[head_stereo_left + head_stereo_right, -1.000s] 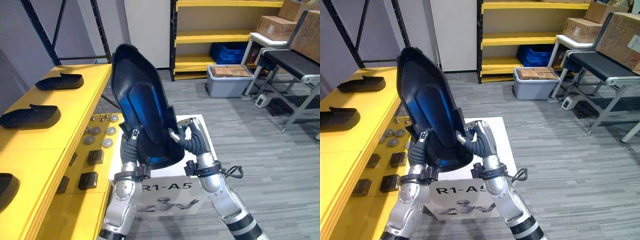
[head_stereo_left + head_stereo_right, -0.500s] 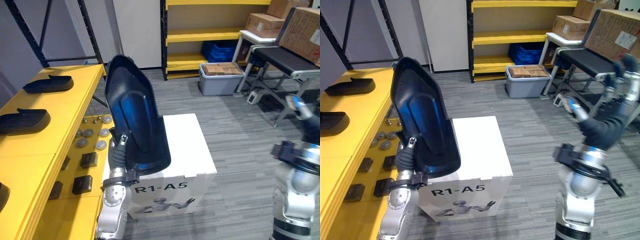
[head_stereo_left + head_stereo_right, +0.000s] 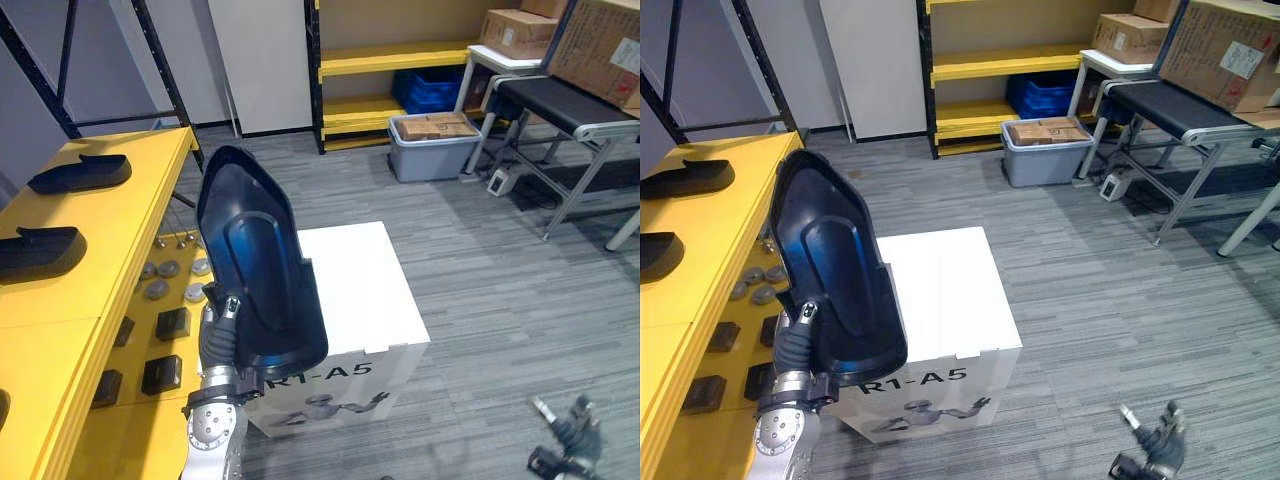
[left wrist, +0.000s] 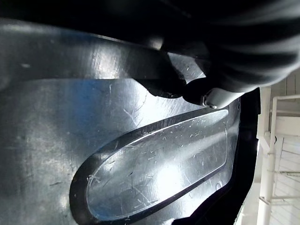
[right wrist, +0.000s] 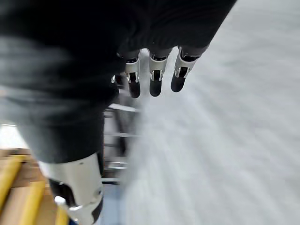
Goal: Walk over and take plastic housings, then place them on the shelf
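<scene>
Holding one black plastic housing (image 3: 260,270) upright in my left hand (image 3: 222,338), with my right hand (image 3: 1155,445) empty.
My left hand's fingers curl round the housing's lower edge, its hollow side facing me. It stands over the near left corner of the white box (image 3: 365,285), just beside the yellow shelf (image 3: 120,225). My right hand hangs low over the grey floor (image 3: 480,250), well apart, fingers straight and gripping nothing. Three more housings (image 3: 80,172) lie flat on the shelf, one by its far edge, the others nearer me.
</scene>
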